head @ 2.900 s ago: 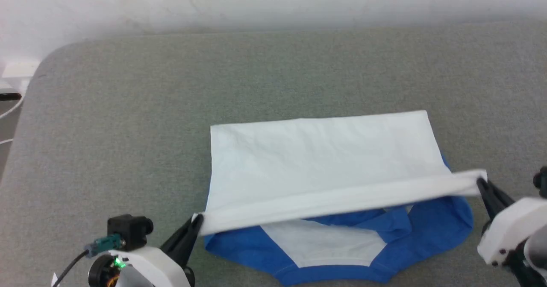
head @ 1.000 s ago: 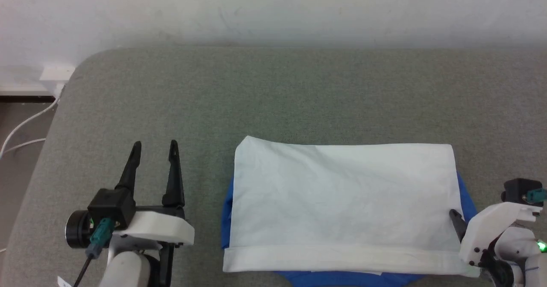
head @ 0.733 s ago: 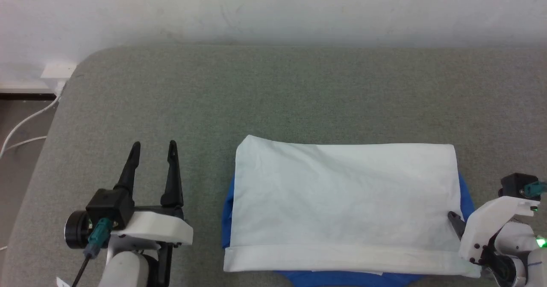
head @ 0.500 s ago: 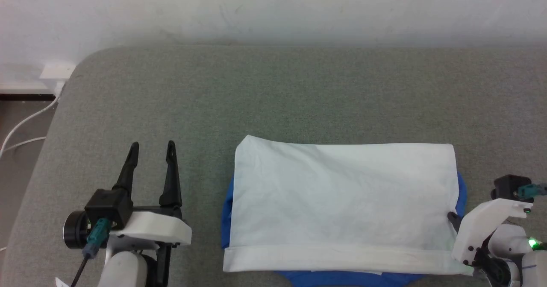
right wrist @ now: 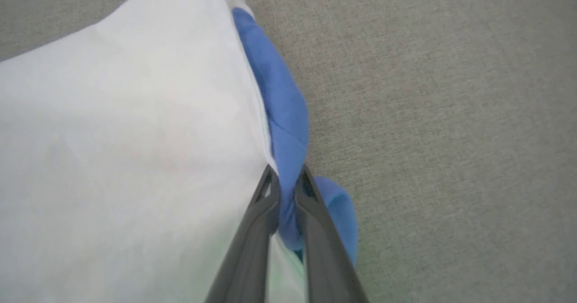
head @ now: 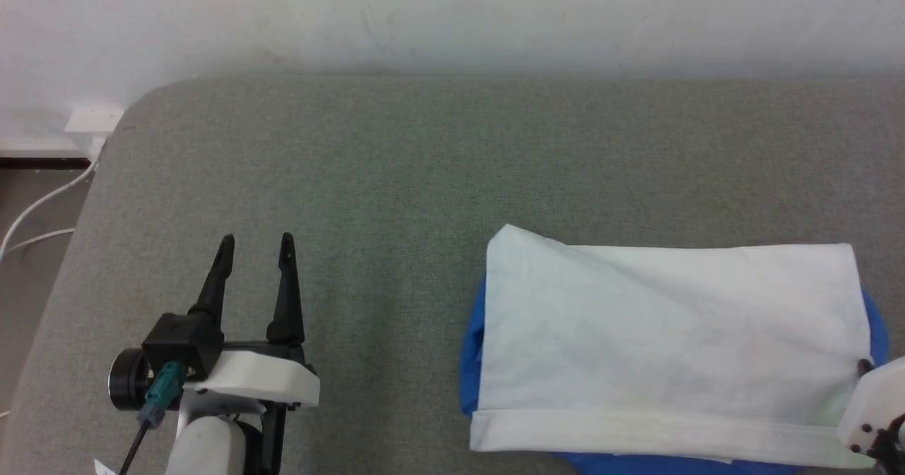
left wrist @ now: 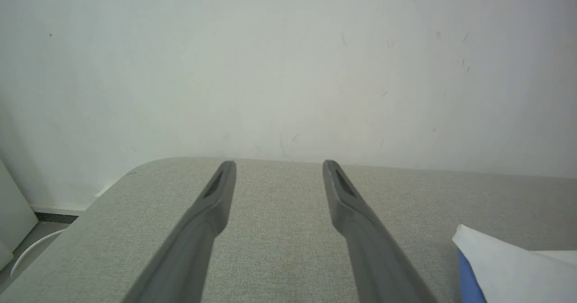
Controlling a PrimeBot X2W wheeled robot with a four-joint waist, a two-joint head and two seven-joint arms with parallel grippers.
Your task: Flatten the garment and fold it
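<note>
Right jaws pinch garment (right wrist: 135, 113); left jaws wide apart

Head camera looks down; left wrist faces the wall (left wrist: 288, 68), right wrist hugs the garment (right wrist: 135, 136).

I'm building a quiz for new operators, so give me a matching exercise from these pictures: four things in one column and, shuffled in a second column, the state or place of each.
Column one:
1. left end effector
2. right end effector
3. garment
4. white cable

Column two:
A. beyond the left edge of the grey surface
B. shut on a blue edge of cloth
C. open, above bare grey fabric
D. lying folded, white layer on top, blue showing at its edges

Pairs: 1-C, 2-B, 3-D, 4-A.
</note>
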